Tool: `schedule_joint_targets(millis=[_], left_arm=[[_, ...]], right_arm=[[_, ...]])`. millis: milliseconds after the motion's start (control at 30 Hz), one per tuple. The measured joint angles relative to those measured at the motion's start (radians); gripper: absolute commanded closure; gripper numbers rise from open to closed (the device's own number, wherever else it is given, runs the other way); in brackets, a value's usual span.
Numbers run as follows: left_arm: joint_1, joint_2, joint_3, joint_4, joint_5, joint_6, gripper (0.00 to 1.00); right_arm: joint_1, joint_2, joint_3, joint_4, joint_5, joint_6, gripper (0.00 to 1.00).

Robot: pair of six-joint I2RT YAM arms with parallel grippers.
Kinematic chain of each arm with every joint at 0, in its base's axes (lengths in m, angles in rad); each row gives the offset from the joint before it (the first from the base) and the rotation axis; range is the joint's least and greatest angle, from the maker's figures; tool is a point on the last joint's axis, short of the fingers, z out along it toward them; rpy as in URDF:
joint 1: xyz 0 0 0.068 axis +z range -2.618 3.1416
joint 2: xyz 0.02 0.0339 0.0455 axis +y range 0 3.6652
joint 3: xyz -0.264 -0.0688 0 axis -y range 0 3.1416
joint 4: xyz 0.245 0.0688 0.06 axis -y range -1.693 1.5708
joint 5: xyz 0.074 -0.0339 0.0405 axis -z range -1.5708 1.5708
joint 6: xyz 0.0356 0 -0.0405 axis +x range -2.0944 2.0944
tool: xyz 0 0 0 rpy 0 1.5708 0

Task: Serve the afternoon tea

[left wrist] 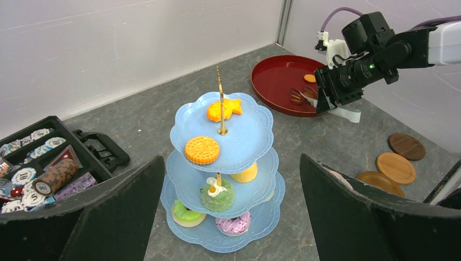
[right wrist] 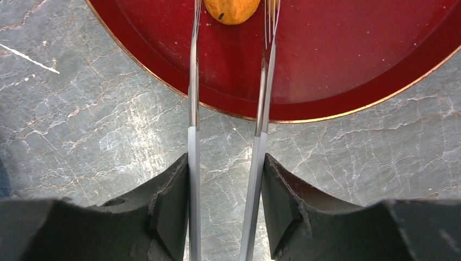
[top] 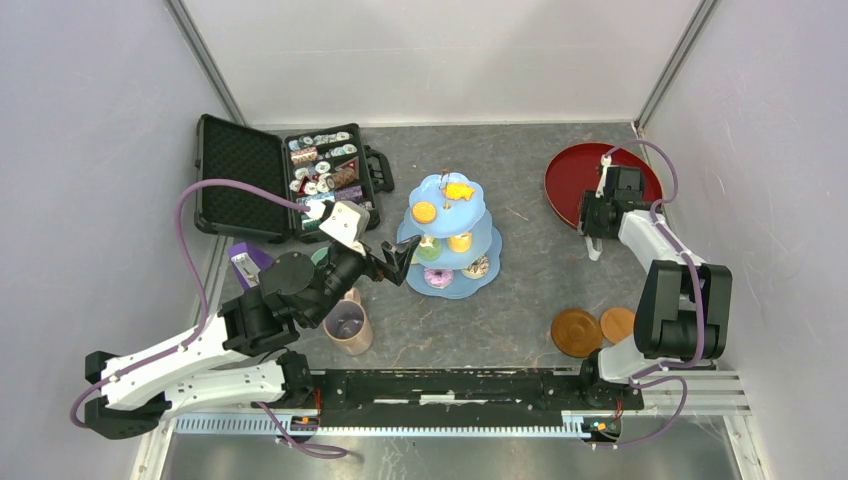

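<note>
Right jaws clamped on thin metal tongs, tips straddling an orange pastry on the red tray; left jaws apart, facing the cake stand on the desk. Risk — pastry squirts from the narrow tips, or tongs twist in the grip

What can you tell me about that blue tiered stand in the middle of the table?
The cake stand is pale blue, plastic-looking, with three scalloped tiers widening downward on a thin gold rod. It stands upright on the grey table. The top tier bears a fish-shaped biscuit and a round biscuit; the middle, a green cake and a yellow cake; the bottom, a green donut and a pink donut. The open left gripper faces it, apparently not touching.
</note>
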State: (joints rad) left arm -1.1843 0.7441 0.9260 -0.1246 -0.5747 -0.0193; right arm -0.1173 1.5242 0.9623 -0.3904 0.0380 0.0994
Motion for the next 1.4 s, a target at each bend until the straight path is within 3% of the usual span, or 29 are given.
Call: schedule_joint_targets(millis=[567,867,1100,1400], left_arm=[[0.000,0.000,0.000,0.000,0.000,0.000,0.00],[0.000,0.000,0.000,0.000,0.001,0.000,0.00],[0.000,0.000,0.000,0.000,0.002,0.000,0.00],[0.000,0.000,0.000,0.000,0.004,0.000,0.00]], right_arm=[[0.009,-0.008,-0.001,0.000,0.024,-0.010,0.77],[-0.060,-0.206,-0.169,0.124,-0.003,0.039,0.84],[-0.114,-0.243,-0.197,0.143,-0.117,0.057,0.83],[-0.114,-0.519,-0.228,0.150,-0.404,0.101,0.83]])
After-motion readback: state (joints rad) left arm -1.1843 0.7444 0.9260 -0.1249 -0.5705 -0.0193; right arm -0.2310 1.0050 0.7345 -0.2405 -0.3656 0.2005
